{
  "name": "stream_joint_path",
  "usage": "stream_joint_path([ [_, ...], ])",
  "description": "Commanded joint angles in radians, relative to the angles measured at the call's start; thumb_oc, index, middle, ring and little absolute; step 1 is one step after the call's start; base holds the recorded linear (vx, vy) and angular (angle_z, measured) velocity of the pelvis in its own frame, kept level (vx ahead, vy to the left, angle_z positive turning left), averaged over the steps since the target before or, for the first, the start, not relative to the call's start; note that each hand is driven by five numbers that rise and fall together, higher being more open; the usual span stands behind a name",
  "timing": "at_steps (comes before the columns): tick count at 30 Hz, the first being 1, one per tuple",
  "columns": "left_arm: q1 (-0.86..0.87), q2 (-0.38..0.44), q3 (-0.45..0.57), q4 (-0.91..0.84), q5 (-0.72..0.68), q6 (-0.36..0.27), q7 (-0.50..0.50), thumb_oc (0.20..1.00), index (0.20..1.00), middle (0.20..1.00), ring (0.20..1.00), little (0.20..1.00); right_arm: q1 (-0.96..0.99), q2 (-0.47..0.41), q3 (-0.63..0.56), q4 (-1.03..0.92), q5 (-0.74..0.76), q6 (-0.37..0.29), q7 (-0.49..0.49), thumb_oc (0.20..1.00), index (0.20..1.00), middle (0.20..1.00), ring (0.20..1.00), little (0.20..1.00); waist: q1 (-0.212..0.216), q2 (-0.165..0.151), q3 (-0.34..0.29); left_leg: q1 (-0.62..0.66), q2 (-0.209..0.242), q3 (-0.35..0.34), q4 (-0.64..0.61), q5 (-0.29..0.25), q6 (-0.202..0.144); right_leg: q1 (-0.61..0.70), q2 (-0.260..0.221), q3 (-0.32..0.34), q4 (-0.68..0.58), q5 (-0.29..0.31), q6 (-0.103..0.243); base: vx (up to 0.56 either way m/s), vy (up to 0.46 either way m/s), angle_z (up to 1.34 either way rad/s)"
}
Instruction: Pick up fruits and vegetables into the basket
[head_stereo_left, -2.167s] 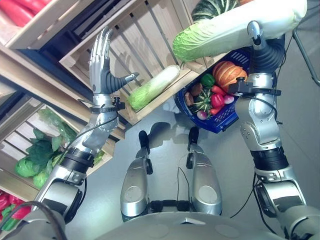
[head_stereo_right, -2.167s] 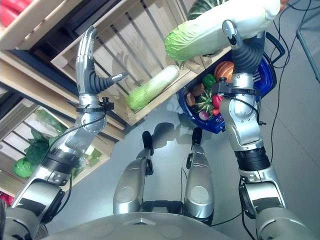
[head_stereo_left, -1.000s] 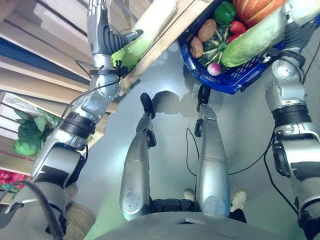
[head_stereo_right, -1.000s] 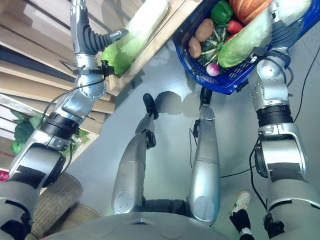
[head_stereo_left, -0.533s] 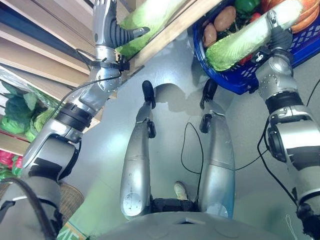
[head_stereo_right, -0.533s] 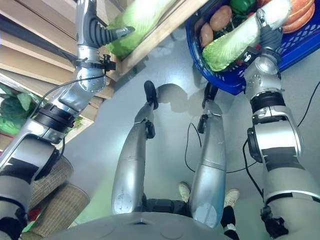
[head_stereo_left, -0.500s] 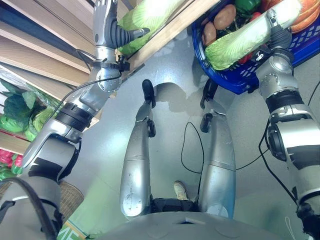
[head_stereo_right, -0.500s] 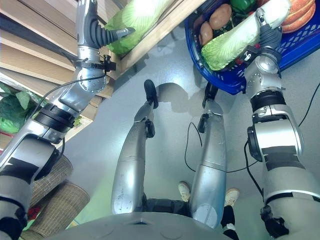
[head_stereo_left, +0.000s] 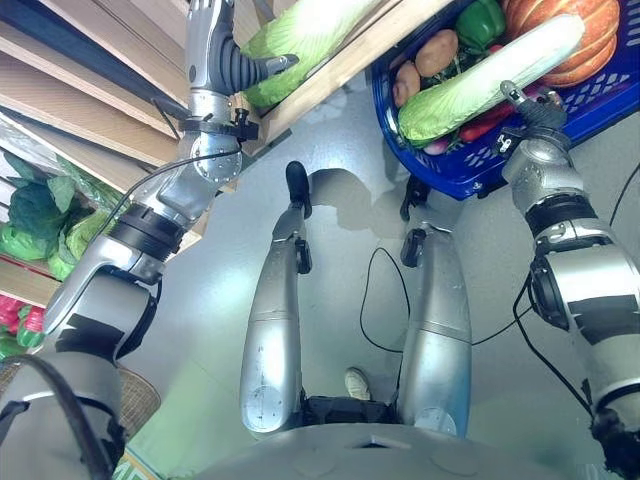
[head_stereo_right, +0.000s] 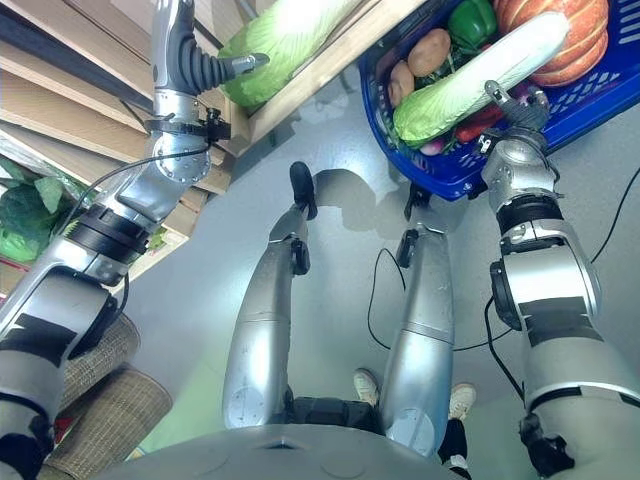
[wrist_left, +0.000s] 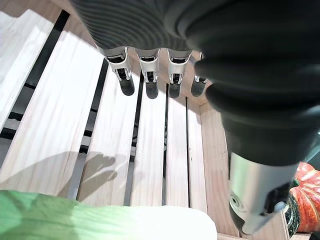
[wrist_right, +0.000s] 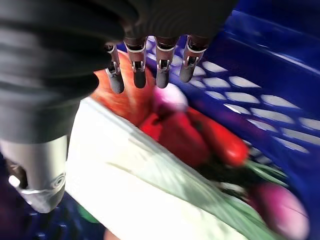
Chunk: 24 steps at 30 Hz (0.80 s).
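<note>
A long napa cabbage (head_stereo_left: 485, 78) lies across the blue basket (head_stereo_left: 455, 165), on top of a pumpkin (head_stereo_left: 560, 30), a green pepper (head_stereo_left: 480, 20), potatoes (head_stereo_left: 436, 53) and red peppers (wrist_right: 185, 135). My right hand (head_stereo_left: 540, 112) is at the basket's near side just under the cabbage. Its fingers (wrist_right: 140, 75) are straight and its thumb stands apart from them, so the cabbage (wrist_right: 150, 190) rests loose beside the palm. My left hand (head_stereo_left: 205, 45) is raised and open before the slats of a wooden crate (wrist_left: 60, 125). A second napa cabbage (head_stereo_left: 305, 25) lies there by its thumb.
Wooden shelves run along the left, with leafy greens (head_stereo_left: 30, 215) and red peppers (head_stereo_left: 8, 335) on the lower levels. A woven basket (head_stereo_right: 90, 400) stands at the lower left. A person's shoes (head_stereo_right: 462, 398) show on the grey floor behind me.
The right hand has brought the cabbage down from crate height into the basket and its fingers have come off it. The left hand stays raised. The view has shifted.
</note>
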<state>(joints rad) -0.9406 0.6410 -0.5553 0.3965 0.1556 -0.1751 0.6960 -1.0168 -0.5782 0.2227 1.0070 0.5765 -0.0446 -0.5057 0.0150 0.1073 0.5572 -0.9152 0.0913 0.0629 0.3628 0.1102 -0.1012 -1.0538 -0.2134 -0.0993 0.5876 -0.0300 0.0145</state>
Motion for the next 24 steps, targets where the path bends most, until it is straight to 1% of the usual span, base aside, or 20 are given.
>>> stream_joint_path([
  [1,0.057,0.014,0.045,-0.034,-0.008,0.017,0.010,1.000,1.000,1.000,1.000,1.000,0.102,-0.044,0.023,-0.146,-0.136,-0.056,-0.198,1.000,1.000,1.000,1.000,1.000,-0.044,0.021,-0.037,-0.004,0.016,0.011,0.105,-0.089,0.008,0.072,0.039,0.029,-0.043,0.025,0.081,0.00,0.068,-0.04],
  [3,0.088,0.011,0.058,-0.039,-0.020,0.038,-0.004,1.000,1.000,1.000,1.000,1.000,0.179,-0.043,-0.002,-0.241,-0.200,-0.066,-0.278,1.000,1.000,1.000,1.000,1.000,-0.060,0.013,-0.037,0.011,0.020,0.016,0.098,-0.090,0.005,0.085,0.042,0.034,-0.051,0.028,0.083,0.01,0.069,-0.05],
  [7,0.148,0.003,0.082,-0.053,-0.018,0.095,-0.026,1.000,1.000,1.000,1.000,1.000,0.328,-0.046,-0.064,-0.415,-0.329,-0.077,-0.371,1.000,1.000,1.000,1.000,1.000,-0.090,-0.002,-0.037,0.048,0.026,0.028,0.081,-0.090,0.003,0.117,0.042,0.040,-0.078,0.036,0.091,0.01,0.064,-0.11],
  [11,0.196,-0.007,0.118,-0.056,-0.019,0.156,-0.071,1.000,1.000,1.000,1.000,1.000,0.448,-0.041,-0.117,-0.591,-0.427,-0.093,-0.388,1.000,1.000,1.000,1.000,1.000,-0.120,-0.016,-0.037,0.088,0.032,0.047,0.060,-0.089,-0.001,0.151,0.038,0.045,-0.107,0.046,0.098,0.01,0.053,-0.08],
  [14,0.223,-0.007,0.139,-0.047,-0.042,0.188,-0.113,1.000,1.000,1.000,1.000,1.000,0.518,-0.031,-0.136,-0.747,-0.505,-0.112,-0.328,1.000,1.000,1.000,1.000,1.000,-0.147,-0.024,-0.037,0.124,0.036,0.064,0.046,-0.087,-0.006,0.179,0.038,0.054,-0.124,0.051,0.101,0.02,0.076,-0.10],
  [16,0.232,-0.008,0.149,-0.049,-0.044,0.198,-0.118,1.000,1.000,1.000,1.000,1.000,0.539,-0.029,-0.137,-0.800,-0.532,-0.116,-0.296,1.000,1.000,1.000,1.000,1.000,-0.156,-0.025,-0.037,0.137,0.036,0.071,0.039,-0.085,-0.007,0.189,0.038,0.058,-0.130,0.053,0.102,0.02,0.071,-0.11],
  [18,0.251,-0.010,0.166,-0.039,-0.053,0.221,-0.153,1.000,1.000,1.000,1.000,1.000,0.572,-0.033,-0.134,-0.862,-0.576,-0.137,-0.244,1.000,1.000,1.000,1.000,1.000,-0.168,-0.026,-0.037,0.161,0.038,0.084,0.029,-0.082,-0.011,0.206,0.034,0.062,-0.136,0.051,0.102,0.03,0.098,-0.14],
  [19,0.254,-0.010,0.167,-0.031,-0.065,0.246,-0.177,1.000,1.000,1.000,1.000,1.000,0.580,-0.033,-0.133,-0.879,-0.586,-0.146,-0.219,1.000,1.000,1.000,1.000,1.000,-0.173,-0.026,-0.037,0.170,0.038,0.089,0.025,-0.082,-0.012,0.212,0.033,0.063,-0.138,0.051,0.103,0.03,0.099,-0.18],
  [21,0.265,-0.015,0.169,-0.011,-0.082,0.266,-0.201,1.000,1.000,1.000,1.000,1.000,0.596,-0.035,-0.128,-0.920,-0.598,-0.144,-0.181,1.000,1.000,1.000,1.000,1.000,-0.183,-0.025,-0.037,0.184,0.039,0.096,0.022,-0.078,-0.015,0.221,0.033,0.068,-0.141,0.052,0.103,0.03,0.096,-0.12],
  [22,0.277,-0.018,0.172,-0.003,-0.105,0.290,-0.215,1.000,1.000,1.000,1.000,1.000,0.610,-0.044,-0.132,-0.954,-0.603,-0.141,-0.150,1.000,1.000,1.000,1.000,1.000,-0.189,-0.024,-0.037,0.197,0.040,0.102,0.017,-0.077,-0.016,0.230,0.030,0.071,-0.144,0.051,0.103,0.04,0.111,-0.06],
  [24,0.285,-0.030,0.174,0.032,-0.122,0.295,-0.221,1.000,1.000,1.000,1.000,1.000,0.619,-0.059,-0.131,-0.982,-0.599,-0.144,-0.113,1.000,1.000,1.000,1.000,1.000,-0.200,-0.022,-0.037,0.214,0.042,0.113,0.010,-0.074,-0.019,0.241,0.029,0.077,-0.148,0.049,0.103,0.03,0.108,-0.12],
])
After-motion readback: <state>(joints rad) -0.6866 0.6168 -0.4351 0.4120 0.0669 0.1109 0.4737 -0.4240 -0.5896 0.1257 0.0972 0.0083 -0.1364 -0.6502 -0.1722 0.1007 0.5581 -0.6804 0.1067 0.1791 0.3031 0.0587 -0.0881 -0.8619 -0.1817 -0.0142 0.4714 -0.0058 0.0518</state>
